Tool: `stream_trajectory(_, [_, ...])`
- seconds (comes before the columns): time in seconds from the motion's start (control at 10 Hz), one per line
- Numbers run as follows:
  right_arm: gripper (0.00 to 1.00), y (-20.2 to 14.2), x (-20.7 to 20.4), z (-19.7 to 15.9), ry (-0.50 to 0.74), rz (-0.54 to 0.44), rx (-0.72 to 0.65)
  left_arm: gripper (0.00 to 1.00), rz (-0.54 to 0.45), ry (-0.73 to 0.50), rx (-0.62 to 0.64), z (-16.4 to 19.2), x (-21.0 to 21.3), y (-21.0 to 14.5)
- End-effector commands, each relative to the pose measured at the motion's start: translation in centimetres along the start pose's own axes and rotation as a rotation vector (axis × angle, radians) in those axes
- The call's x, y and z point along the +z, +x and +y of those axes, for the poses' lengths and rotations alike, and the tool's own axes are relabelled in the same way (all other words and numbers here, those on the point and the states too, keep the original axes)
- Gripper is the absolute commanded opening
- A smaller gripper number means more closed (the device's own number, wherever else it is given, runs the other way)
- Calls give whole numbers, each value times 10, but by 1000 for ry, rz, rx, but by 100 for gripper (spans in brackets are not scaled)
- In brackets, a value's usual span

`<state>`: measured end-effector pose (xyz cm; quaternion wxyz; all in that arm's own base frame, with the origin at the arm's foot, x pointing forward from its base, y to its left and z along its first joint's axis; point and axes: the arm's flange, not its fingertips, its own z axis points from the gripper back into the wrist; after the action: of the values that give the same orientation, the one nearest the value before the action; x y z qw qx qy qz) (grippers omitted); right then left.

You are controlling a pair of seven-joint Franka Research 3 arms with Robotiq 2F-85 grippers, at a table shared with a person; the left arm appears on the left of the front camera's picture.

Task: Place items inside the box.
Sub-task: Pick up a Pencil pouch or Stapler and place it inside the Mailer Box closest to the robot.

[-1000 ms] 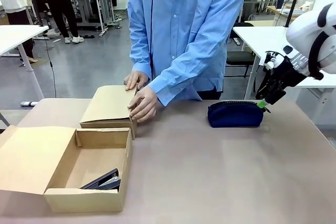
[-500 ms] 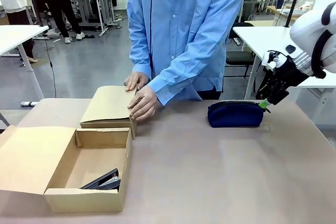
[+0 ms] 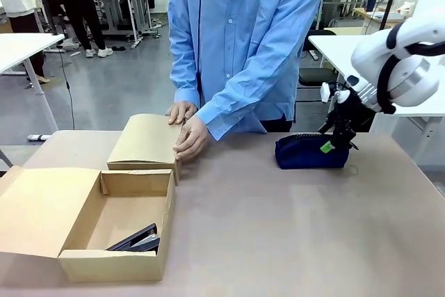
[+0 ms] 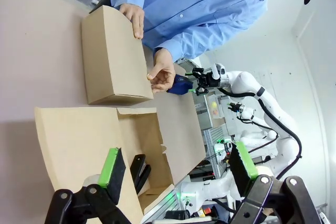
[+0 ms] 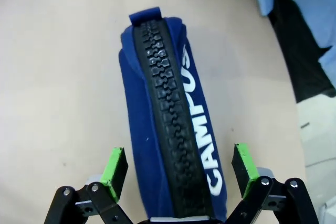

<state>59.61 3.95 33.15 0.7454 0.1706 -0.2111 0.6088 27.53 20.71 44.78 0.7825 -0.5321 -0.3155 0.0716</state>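
A navy blue zip pouch (image 3: 306, 151) lies on the table at the right, and in the right wrist view the pouch (image 5: 168, 103) runs lengthwise away from the camera. My right gripper (image 3: 332, 141) hangs over its right end. It is open (image 5: 178, 167), with one green pad on each side of the pouch and a gap on both sides. The open cardboard box (image 3: 82, 263) stands at the front left with a black stapler (image 3: 136, 239) inside. My left gripper (image 4: 177, 165) is open and holds nothing, off to the side of the box (image 4: 79, 135).
A person in a blue shirt stands at the far side with both hands (image 3: 188, 137) on a smaller closed cardboard box (image 3: 144, 140) just behind the open one. The open box's lid (image 3: 42, 210) lies flat to the left. Bare tabletop (image 3: 278, 227) spans the middle and front right.
My right arm has swung left and down, its wrist turned, so the gripper now straddles the pouch's right end. The person's hands have barely shifted.
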Motion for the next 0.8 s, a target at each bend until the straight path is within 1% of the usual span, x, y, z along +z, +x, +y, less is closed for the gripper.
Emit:
stream_trajectory(0.0, [89, -6, -8, -11, 30, 24, 40, 100, -18, -24, -19, -1, -2, -4])
stream_trajectory(0.1, [44, -7, -7, -9, 67, 20, 35, 100, -18, -24, -19, -1, -2, -4])
stream_trajectory(0.2, [32, -9, -6, -8, 71, 19, 21, 100, -18, -24, -19, -1, -2, -4])
stream_trajectory(0.3, [0, -11, -4, -7, 67, 19, 20, 100, -18, -24, -19, -1, -2, -4])
stream_trajectory(0.4, [0, -13, -3, -6, 69, 20, 18, 100, -18, -24, -19, -1, -2, -4])
stream_trajectory(0.5, [17, -14, -3, -5, 74, 27, 16, 100, -18, -24, -19, -1, -2, -4])
stream_trajectory(0.7, [0, -18, 2, -2, 95, 30, 18, 100, -18, -24, -19, -1, -2, -4])
